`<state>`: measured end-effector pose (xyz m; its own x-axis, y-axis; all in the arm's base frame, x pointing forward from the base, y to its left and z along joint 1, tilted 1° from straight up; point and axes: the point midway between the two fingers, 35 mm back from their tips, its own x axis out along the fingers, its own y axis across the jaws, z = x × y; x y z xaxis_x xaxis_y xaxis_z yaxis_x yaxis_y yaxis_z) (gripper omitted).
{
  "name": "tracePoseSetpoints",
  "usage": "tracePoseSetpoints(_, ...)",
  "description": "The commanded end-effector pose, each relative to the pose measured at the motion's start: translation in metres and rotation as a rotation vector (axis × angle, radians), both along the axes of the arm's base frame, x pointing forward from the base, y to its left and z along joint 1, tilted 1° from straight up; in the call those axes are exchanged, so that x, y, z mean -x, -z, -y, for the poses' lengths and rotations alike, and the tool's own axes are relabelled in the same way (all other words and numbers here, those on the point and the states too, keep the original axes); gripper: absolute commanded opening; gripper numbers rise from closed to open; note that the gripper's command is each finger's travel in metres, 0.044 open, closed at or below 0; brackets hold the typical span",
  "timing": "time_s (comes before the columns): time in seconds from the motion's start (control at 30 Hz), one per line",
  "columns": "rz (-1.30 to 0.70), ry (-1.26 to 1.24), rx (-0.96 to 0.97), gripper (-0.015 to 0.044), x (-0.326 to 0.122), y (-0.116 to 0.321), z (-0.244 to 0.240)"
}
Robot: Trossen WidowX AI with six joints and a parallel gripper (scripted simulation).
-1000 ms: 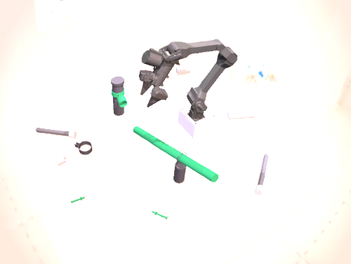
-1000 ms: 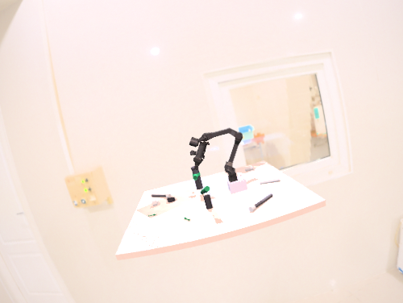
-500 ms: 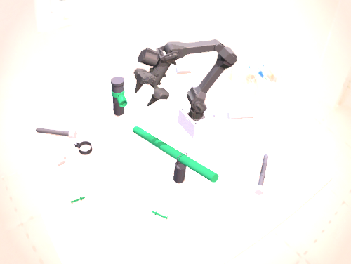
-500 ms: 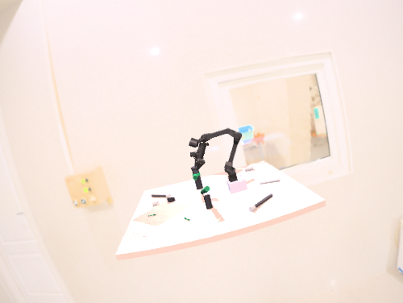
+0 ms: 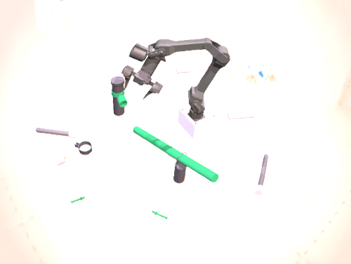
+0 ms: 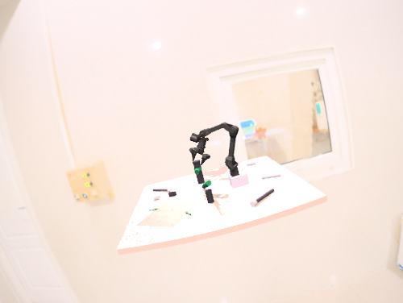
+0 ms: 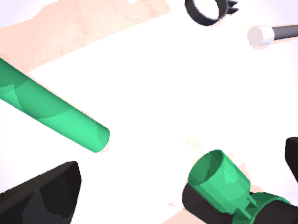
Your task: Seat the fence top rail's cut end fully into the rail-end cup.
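The pincer [image 5: 144,92] [image 6: 200,159] [image 7: 182,161] gapes wide, gripping nothing. The wrist view shows the green cup's [image 5: 122,101] [image 6: 197,171] [image 7: 220,180] hollow mouth between its fingers and the pipe's [image 5: 175,153] [image 6: 206,184] [image 7: 55,106] cut end apart from it; the outside view foreshortens the pipe, hiding that gap.

From here I see a pale room with a window [image 6: 284,117] and wall panel [image 6: 89,181], perhaps a lab or workshop.
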<state>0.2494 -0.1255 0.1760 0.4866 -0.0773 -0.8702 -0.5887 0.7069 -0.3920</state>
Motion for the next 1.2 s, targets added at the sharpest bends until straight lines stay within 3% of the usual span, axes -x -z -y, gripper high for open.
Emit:
tracePoseSetpoints(0.0,-0.015,-0.533,0.314,0.0440,0.000,0.007,0.068)
tracePoseSetpoints(0.6,-0.016,-0.558,0.330,0.0440,0.001,0.007,0.071)
tracePoseSetpoints(0.87,-0.016,-0.558,0.329,0.0440,-0.001,0.056,0.071)
tracePoseSetpoints(1.17,-0.016,-0.558,0.330,0.0440,-0.003,0.061,0.072)
